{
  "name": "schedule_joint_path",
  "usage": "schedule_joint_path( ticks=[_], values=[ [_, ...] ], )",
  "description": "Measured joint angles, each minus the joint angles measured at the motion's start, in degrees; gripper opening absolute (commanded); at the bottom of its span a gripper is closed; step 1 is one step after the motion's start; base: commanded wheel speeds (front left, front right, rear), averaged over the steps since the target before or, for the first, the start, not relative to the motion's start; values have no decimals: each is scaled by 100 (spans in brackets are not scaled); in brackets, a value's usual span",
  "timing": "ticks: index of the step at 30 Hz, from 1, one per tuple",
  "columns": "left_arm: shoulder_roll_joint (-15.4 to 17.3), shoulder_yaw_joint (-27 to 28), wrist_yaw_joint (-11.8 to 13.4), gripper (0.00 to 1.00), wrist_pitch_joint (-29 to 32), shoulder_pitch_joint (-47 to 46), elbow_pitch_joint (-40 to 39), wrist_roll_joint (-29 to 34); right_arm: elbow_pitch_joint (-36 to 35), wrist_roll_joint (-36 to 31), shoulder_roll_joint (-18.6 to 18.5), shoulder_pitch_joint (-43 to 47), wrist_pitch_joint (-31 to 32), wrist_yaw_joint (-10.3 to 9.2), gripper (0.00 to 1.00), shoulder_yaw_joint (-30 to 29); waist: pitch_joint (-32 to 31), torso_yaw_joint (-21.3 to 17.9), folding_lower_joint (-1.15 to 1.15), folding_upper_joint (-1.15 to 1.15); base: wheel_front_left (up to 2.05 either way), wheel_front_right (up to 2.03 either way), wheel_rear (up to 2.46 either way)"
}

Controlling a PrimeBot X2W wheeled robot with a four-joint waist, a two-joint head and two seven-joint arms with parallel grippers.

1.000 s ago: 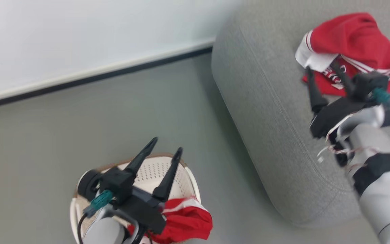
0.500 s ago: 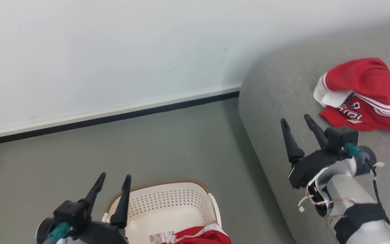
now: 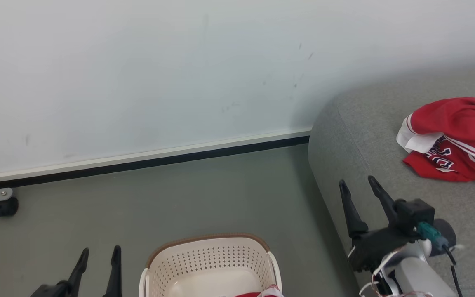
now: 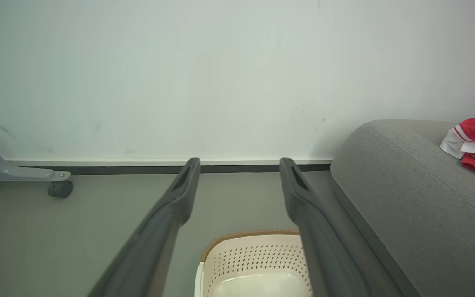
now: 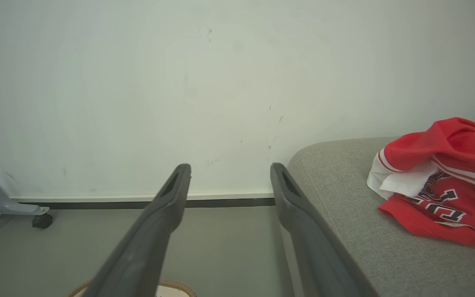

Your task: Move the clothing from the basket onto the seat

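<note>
Left gripper (image 3: 100,249): fingers parted, nothing held; set just beside the basket (image 3: 204,258), on its left.
Right gripper (image 3: 356,180): fingers parted, nothing held; raised at the seat (image 3: 369,123) left edge.
Basket garment (image 3: 258,294): a red-and-white sliver at the near right corner, below both grippers; its long axis cannot be told.
Nearer arm: the left, as judged.
Seat garment (image 3: 456,123): crumpled, well apart from the right gripper.
Count: two garments, one basket, one seat.

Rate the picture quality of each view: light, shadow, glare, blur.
Head view: even, soft light, no glare; the clothing on the seat is sharp, with a faint shadow on the wall behind. Left wrist view: the left gripper looks soft up close, the basket crisp. Right wrist view: the right gripper is likewise soft, the lettering readable.
</note>
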Motion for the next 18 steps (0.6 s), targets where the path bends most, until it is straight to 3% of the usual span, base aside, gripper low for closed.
schedule_joint_path(
  ticks=[18],
  values=[
    [-210, 572, 186, 100, -16, 688, -770, 224, -1307, 2, 93, 1452, 0, -343, 100, -94, -130, 19, 1, 1, 0, 0, 0]
  ],
)
